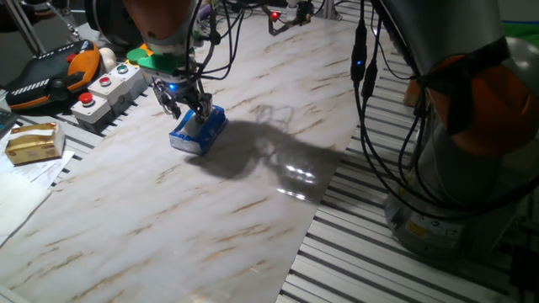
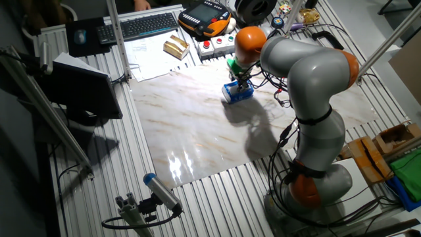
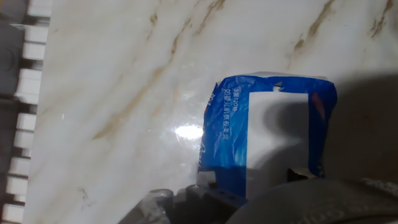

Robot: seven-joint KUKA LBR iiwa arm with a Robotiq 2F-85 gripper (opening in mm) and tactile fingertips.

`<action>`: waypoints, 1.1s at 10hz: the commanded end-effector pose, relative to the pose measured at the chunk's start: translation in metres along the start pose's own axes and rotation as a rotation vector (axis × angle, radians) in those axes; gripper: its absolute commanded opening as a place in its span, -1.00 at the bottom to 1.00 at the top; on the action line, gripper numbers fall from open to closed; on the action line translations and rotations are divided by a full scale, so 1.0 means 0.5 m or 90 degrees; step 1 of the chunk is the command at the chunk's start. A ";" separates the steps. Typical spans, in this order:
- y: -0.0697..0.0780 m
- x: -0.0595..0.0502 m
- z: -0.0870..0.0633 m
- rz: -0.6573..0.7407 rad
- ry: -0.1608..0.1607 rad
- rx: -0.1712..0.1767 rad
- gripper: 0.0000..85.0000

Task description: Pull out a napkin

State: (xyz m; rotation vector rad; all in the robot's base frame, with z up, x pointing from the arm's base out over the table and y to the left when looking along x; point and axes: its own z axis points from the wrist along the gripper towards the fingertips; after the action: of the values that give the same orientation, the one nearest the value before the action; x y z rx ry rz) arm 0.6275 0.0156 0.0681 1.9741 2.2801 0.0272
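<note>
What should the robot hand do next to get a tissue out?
Probably lower a little and close on the white opening of the blue tissue pack. The tool hangs right over the pack, and no napkin sticks out yet; whether it is open is unclear.

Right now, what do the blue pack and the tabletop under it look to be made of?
The blue pack looks like soft, glossy plastic film: it wrinkles at the edges and carries printed text around a white panel. The tabletop looks like polished marble or a marble-print sheet; brown veins and sharp light glare show, but which one is unclear.

Open marble tabletop [image 1: 210, 219] around tissue pack [image 1: 199, 131]; button box [image 1: 108, 91] alongside.
</note>
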 end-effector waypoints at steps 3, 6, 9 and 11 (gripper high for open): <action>-0.005 0.002 0.000 0.008 -0.010 0.006 0.41; -0.027 -0.005 0.002 -0.005 -0.007 0.004 0.40; -0.035 0.003 0.008 -0.006 -0.009 0.003 0.29; -0.042 0.005 0.013 -0.016 -0.007 0.000 0.06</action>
State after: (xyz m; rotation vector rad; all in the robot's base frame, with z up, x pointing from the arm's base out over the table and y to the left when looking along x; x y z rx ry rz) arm 0.6066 0.0143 0.0599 1.9395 2.3010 0.0158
